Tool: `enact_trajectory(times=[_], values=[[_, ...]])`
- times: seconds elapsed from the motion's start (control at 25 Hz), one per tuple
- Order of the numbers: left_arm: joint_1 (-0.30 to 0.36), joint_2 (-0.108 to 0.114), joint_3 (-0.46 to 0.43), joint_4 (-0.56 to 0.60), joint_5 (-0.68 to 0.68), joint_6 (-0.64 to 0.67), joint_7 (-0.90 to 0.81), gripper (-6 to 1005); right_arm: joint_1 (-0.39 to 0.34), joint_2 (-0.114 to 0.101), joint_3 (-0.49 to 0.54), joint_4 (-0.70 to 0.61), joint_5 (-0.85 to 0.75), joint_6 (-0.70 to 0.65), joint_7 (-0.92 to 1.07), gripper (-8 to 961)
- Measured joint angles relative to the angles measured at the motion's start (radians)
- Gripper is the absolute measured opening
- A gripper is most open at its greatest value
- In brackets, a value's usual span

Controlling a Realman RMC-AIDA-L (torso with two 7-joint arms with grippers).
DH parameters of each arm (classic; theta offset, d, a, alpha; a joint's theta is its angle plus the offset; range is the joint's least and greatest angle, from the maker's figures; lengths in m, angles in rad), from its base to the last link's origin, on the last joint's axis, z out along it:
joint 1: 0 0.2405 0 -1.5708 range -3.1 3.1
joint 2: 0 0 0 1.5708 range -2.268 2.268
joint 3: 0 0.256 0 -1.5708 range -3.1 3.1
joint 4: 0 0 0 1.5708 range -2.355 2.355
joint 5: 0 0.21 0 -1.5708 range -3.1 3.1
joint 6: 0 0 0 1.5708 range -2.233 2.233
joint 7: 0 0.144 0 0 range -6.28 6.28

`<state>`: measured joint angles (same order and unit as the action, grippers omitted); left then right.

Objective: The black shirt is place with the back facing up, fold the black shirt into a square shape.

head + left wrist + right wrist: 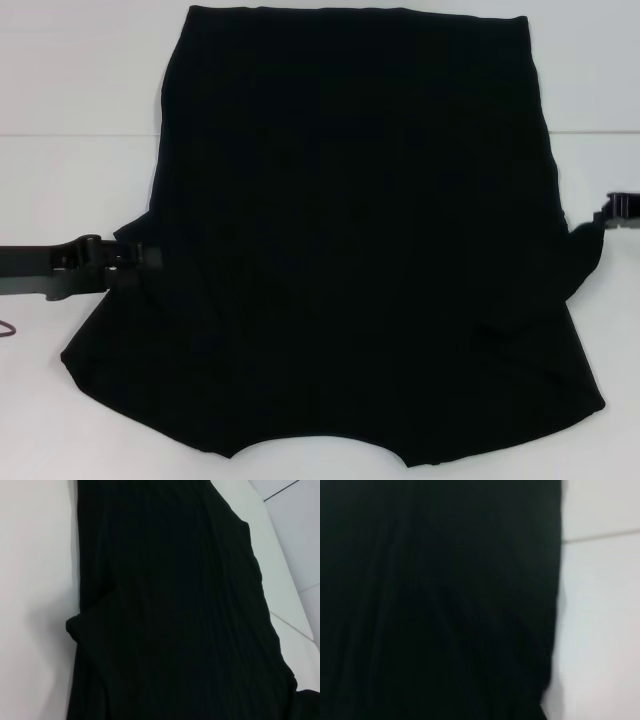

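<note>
Left gripper (135,256): held above the table at the left side edge of the black shirt (350,230), its tip meeting a small flap of cloth there; whether it is pinching that flap or merely touching it, I cannot tell.
Right gripper (606,215): sitting at the opposite side edge, where a tongue of fabric is rising toward it as though lifted; the fingers themselves are not showing well enough to tell.
Shirt position: spreading flat on the white table (60,90) between the two grippers, reaching well beyond them both toward the robot and away from it, with plain black cloth facing up and no lettering showing.
Shirt shape: looking partly narrowed, the far part straight-sided, the near part flaring wider beside each gripper.
Handling, as a judgement: soft, light and limp, so it is likely draping and sagging from any grip point, and dragging on the table instead of holding its form.
Where to hold, as a judgement: a side edge, pinching through all layers close to a corner, so the fold is carrying over evenly.
Left arm pose: reaching inward nearly level, forearm stretched above the table surface.
Right arm pose: coming in from the far right edge of the head view, only its end showing.
</note>
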<state>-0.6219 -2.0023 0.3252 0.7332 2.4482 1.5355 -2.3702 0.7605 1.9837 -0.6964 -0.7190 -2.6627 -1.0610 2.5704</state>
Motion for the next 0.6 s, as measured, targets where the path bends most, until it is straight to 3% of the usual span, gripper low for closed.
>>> enact_trajectory(times=[0.24, 0.6], values=[[-0.007, 0.004, -0.009, 0.0, 0.0, 0.0, 0.0, 535, 0.033, -0.003, -0.009, -0.029, 0.046, -0.025, 0.0, 44], [-0.012, 0.007, -0.009, 0.0, -0.018, -0.012, 0.0, 535, 0.114, 0.012, -0.057, 0.06, 0.037, 0.058, -0.01, 67]])
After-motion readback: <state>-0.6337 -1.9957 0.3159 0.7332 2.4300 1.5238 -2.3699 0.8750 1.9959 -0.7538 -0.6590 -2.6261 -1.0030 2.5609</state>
